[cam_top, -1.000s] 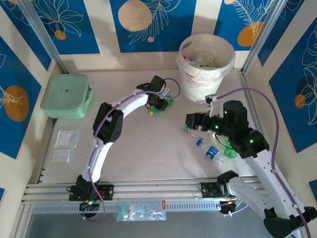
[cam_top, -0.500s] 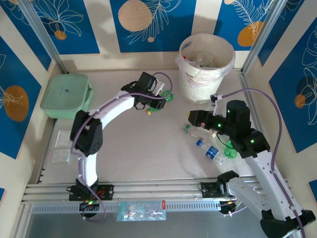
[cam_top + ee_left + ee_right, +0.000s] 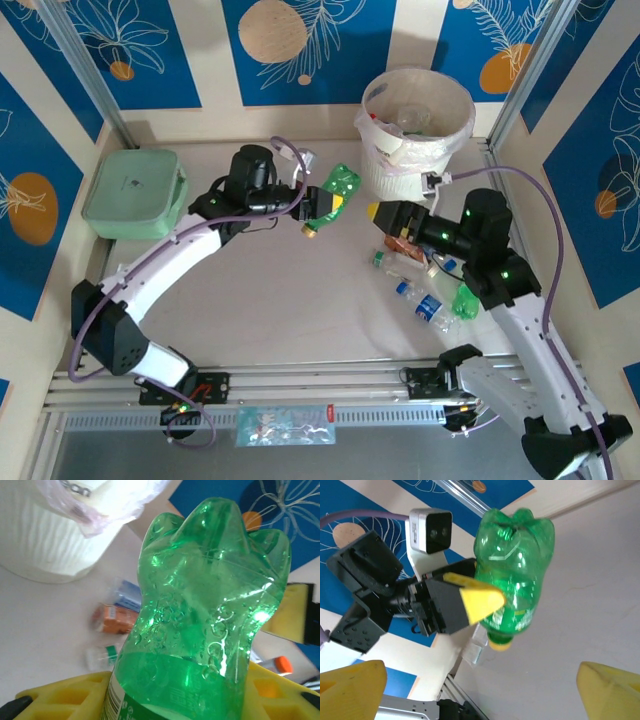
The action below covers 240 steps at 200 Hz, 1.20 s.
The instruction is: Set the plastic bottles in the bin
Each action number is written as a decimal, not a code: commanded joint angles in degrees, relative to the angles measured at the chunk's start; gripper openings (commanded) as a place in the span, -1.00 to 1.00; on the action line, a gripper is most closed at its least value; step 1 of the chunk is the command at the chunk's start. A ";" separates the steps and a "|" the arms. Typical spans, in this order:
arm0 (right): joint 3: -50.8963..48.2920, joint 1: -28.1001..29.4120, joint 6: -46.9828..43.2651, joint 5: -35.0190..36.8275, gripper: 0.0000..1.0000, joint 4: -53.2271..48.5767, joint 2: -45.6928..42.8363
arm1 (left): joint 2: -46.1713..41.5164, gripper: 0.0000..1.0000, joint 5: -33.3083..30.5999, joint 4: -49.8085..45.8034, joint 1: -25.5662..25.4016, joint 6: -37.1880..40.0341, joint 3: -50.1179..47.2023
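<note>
Raised since a second ago, the left pincer (image 3: 316, 206) is clamping a green plastic bottle (image 3: 341, 184) in the air beside the round white plastic bin (image 3: 412, 160), while the right pincer (image 3: 377, 213) is gaping wide nearby.

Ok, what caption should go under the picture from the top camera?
Left gripper holds a green bottle up near the white bin; right gripper hangs open nearby.

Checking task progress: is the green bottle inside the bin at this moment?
No, the left gripper is shut on the green bottle, which is outside the bin, to the left of its wall.
</note>
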 commanded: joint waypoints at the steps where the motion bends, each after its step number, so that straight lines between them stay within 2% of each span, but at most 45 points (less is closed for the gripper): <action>1: 5.15 1.15 -0.51 -1.03 1.00 2.56 3.06 | -2.25 -0.12 5.36 4.45 -0.83 -6.17 -1.14; 52: 11.34 2.48 -3.09 2.51 0.98 1.37 11.07 | -4.47 -0.11 6.09 5.07 -2.16 -7.88 -1.40; 88: 13.00 2.64 -4.54 6.52 0.95 -0.04 13.44 | -5.51 -0.12 6.29 4.72 -2.32 -7.94 -1.31; 138: 15.69 4.42 -4.14 -0.46 0.87 3.98 18.48 | -5.50 -0.11 7.20 5.29 -2.63 -8.57 -1.05; 155: 16.02 5.43 -3.26 -0.77 0.78 5.40 19.49 | -5.24 -0.11 7.36 5.39 -2.79 -8.71 -1.05; 177: 14.78 5.54 -0.97 -0.61 0.55 8.16 19.55 | -5.06 -0.11 7.37 5.57 -3.37 -8.75 -1.30; 240: 11.76 5.47 0.58 -0.06 0.09 9.95 17.66 | -5.34 -0.04 7.50 5.49 -3.65 -9.01 -0.79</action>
